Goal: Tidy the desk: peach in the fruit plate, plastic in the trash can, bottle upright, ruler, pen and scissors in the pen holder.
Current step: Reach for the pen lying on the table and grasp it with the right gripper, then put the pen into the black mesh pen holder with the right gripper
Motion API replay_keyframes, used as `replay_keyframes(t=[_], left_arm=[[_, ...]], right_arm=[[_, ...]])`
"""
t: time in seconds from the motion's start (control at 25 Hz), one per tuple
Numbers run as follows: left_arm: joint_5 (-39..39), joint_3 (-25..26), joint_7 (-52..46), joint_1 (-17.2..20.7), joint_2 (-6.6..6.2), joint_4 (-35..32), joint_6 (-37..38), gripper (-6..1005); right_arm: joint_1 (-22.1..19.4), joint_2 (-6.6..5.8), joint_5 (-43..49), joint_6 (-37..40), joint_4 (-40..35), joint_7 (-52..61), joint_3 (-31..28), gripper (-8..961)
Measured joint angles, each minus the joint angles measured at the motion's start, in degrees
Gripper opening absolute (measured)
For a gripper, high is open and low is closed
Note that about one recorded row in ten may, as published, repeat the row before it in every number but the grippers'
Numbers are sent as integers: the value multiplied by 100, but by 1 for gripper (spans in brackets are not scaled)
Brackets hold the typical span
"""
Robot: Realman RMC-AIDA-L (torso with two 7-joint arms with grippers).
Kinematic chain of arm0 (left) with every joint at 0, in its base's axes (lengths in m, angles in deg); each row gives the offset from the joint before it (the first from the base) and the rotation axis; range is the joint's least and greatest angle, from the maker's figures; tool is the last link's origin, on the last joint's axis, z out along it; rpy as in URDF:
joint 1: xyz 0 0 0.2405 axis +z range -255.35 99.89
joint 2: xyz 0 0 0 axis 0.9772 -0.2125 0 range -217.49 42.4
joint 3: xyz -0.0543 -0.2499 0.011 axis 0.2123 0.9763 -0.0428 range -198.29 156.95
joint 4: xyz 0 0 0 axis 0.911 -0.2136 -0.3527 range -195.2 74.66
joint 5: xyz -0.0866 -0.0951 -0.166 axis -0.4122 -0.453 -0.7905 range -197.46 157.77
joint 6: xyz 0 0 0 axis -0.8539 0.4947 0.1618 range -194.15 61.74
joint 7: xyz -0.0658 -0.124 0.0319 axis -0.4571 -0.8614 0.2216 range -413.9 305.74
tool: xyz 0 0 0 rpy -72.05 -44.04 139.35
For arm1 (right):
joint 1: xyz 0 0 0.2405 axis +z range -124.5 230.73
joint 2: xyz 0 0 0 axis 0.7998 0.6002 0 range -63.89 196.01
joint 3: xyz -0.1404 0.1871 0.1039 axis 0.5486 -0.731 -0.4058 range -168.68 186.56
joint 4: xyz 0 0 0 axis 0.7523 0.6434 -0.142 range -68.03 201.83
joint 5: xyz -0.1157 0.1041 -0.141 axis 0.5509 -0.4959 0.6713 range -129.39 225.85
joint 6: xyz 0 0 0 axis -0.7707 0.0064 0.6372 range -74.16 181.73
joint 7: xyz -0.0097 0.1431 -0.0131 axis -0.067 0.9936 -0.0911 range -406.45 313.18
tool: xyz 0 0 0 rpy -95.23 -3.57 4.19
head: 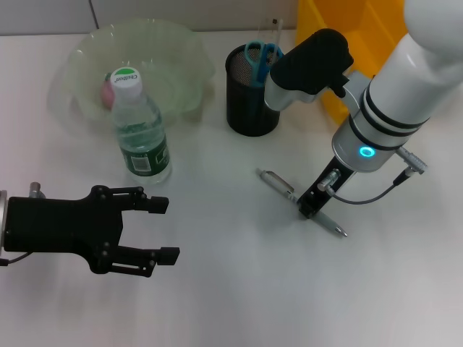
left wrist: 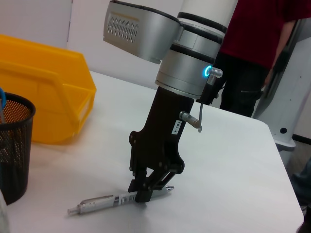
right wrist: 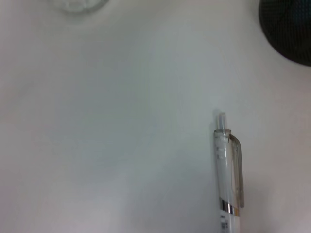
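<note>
Holding scissors [head: 262,53]: pen holder [head: 252,108]

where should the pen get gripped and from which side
Grip the pen across the middle of its barrel, coming straight down from above. It lies flat on the table, long and thin, so only its narrow sides offer a hold. The right gripper is already down there, fingers either side of the barrel.

Clear plastic pen [right wrist: 227,182], mesh holder [head: 252,90]
</note>
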Motion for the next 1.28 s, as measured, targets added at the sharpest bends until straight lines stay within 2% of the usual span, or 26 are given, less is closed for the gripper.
replay_keyframes(t=[0.16,0.36,0.4,0.44,0.52,0.6,0.64,0.76,0.8,0.84,0.88,0.92,0.96,1.0,1.04,1.08,1.16,1.2,1.28], left_arm=[[0,6,0,0,0,0,0,846],[-1,12,0,0,0,0,7,846],[-20,44,0,1,0,0,10,846],[-20,44,0,1,0,0,10,846],[-34,138,0,6,0,0,16,846],[-41,247,0,14,-1,0,36,846],[-41,247,0,14,-1,0,36,846],[-46,255,0,14,0,0,38,846],[-49,255,0,16,3,0,38,846],[-49,255,0,16,3,0,38,846],[-50,255,0,14,6,0,38,846],[-50,255,-1,13,8,0,38,846],[-51,255,-4,7,10,0,36,846],[-56,255,-12,-3,14,12,33,846],[-56,255,-12,-3,14,12,33,846],[-65,255,-15,-10,15,36,32,846],[-75,255,-19,-40,17,94,28,846],[-79,255,-22,-61,17,120,21,846],[-79,255,-22,-61,17,120,21,846]], right_arm=[[-27,0,1,22,-33,-18,2,159],[-335,-31,4,179,-679,-46,-104,117],[-580,-39,1,335,-1199,-127,-328,116],[-580,-39,1,335,-1199,-127,-328,116],[-843,-39,-107,530,-1802,-290,-728,116],[-1265,-40,-696,732,-2491,-685,-1369,116],[-1265,-40,-696,732,-2491,-685,-1369,116],[-1616,-48,-1492,776,-2729,-1228,-2044,116],[-1814,-57,-2139,807,-2683,-1699,-2508,116],[-1814,-57,-2139,807,-2683,-1699,-2508,116],[-2017,-64,-2958,835,-2472,-2319,-2948,116],[-2017,-64,-2958,835,-2472,-2319,-2948,116],[-2121,-62,-3423,846,-2306,-2658,-3122,116],[-2302,-62,-4305,847,-1915,-3352,-3351,116],[-2302,-62,-4305,847,-1915,-3352,-3351,116],[-2367,-62,-4711,842,-1667,-3757,-3446,116],[-2421,-62,-5473,836,-1054,-4626,-3598,116],[-2386,-61,-5884,802,-518,-5243,-3681,116],[-2332,-60,-6036,776,-245,-5576,-3739,116]])
